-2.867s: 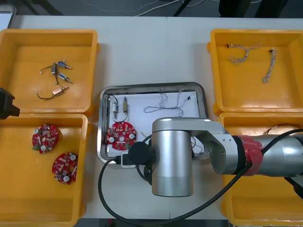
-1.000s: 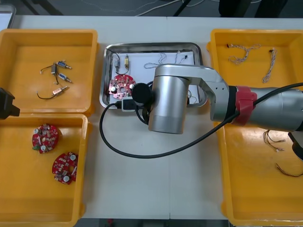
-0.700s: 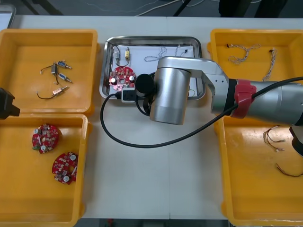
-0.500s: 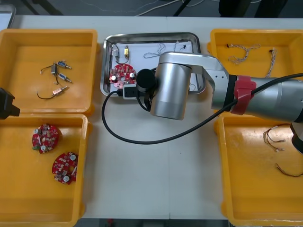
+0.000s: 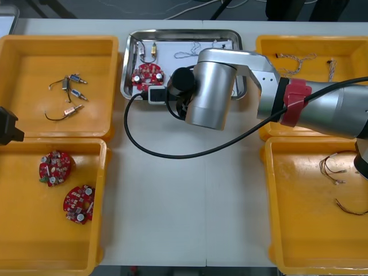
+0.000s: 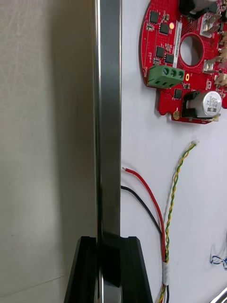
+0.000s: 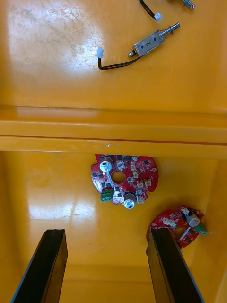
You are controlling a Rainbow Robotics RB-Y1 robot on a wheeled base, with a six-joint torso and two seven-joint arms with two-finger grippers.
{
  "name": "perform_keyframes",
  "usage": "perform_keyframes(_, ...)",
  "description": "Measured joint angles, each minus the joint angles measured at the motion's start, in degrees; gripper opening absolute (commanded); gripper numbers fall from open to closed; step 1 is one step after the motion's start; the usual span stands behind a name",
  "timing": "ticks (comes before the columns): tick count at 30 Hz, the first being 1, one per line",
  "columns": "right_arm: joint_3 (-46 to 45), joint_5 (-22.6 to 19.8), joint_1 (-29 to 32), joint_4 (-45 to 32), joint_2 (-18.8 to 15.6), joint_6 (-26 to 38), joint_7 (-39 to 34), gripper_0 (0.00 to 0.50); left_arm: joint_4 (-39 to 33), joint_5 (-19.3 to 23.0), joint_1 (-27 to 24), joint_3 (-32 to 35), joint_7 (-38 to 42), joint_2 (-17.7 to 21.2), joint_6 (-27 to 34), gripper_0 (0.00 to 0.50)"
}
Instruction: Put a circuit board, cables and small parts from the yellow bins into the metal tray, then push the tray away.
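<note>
Light table (image 5: 190,201) has yellow bins (image 5: 322,230) at both sides. Over the near left bin (image 5: 23,230) the left gripper (image 7: 109,270) hangs with fingers spread above two round red circuit boards (image 7: 124,182). Farther off, the right arm stretches across and the right gripper (image 6: 108,272) pinches the rim of the metal tray (image 5: 127,69), which sits at the far middle with a circuit board (image 5: 146,76) and cables (image 5: 195,52) inside

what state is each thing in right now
metal tray: loaded, near the table's far edge
right gripper: shut on the tray's near rim
left gripper: open, above the near left yellow bin
circuit board: flat inside the tray
cables: loose in the tray
</note>
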Motion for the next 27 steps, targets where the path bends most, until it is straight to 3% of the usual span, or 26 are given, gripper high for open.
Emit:
perform_keyframes(25,0.0,2.7,-0.3,6.8,0.0,-11.7,3.8,0.000,0.0,0.0,0.0,0.0,0.0,0.0,0.0,0.500)
perform_keyframes(26,0.0,2.7,-0.3,6.9,0.0,-11.8,4.5,0.008,0.0,0.0,0.0,0.0,0.0,0.0,0.0,0.500)
perform_keyframes(27,0.0,2.7,-0.3,6.9,0.0,-11.8,4.7,0.077,0.0,0.0,0.0,0.0,0.0,0.0,0.0,0.500)
